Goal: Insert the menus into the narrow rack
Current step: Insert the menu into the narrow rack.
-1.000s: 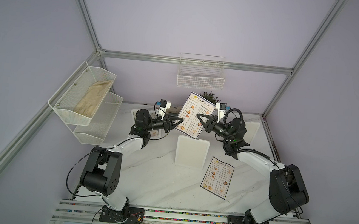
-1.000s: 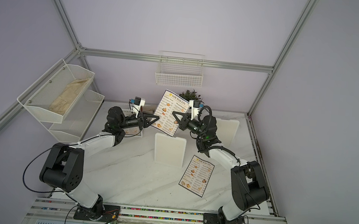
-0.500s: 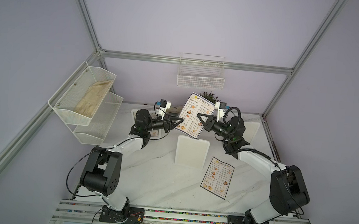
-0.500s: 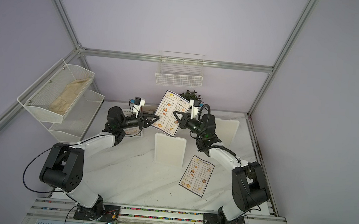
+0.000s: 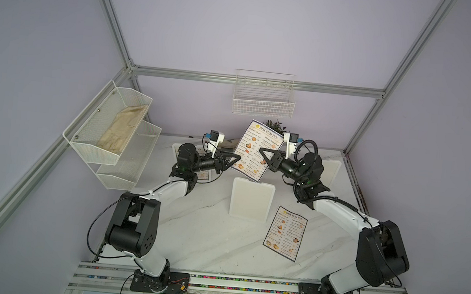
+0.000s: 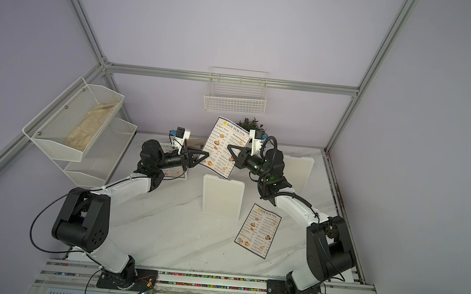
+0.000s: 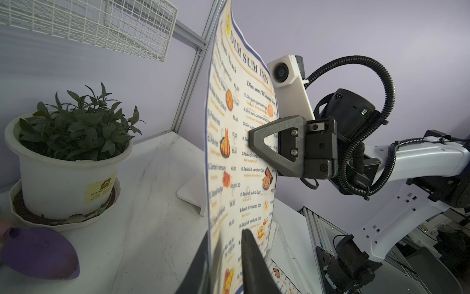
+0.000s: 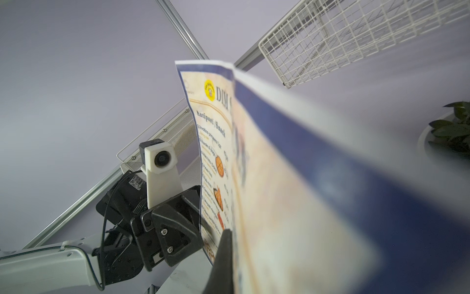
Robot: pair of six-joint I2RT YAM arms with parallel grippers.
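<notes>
A "DIM SUM INN" menu (image 5: 254, 139) (image 7: 229, 152) stands upright in the air above the back of the table, just below the narrow white wire rack (image 5: 264, 97) on the back wall. My right gripper (image 5: 261, 151) (image 8: 234, 236) is shut on the menu's right edge. My left gripper (image 5: 237, 158) (image 7: 223, 236) straddles its lower left corner, jaws a little apart on either side of the sheet. A second menu (image 5: 286, 233) lies flat at the front right. Another menu (image 6: 174, 172) lies on the table under my left arm, mostly hidden.
A white upright board (image 5: 251, 199) stands mid-table right under the held menu, with another board (image 5: 330, 171) at the back right. A potted plant (image 7: 68, 163) and a purple object (image 7: 38, 252) sit at the back. A two-tier mesh shelf (image 5: 112, 130) holding cloth hangs on the left wall.
Both arms and the held menu stay almost where they were; the right wrist has shifted only a touch.
</notes>
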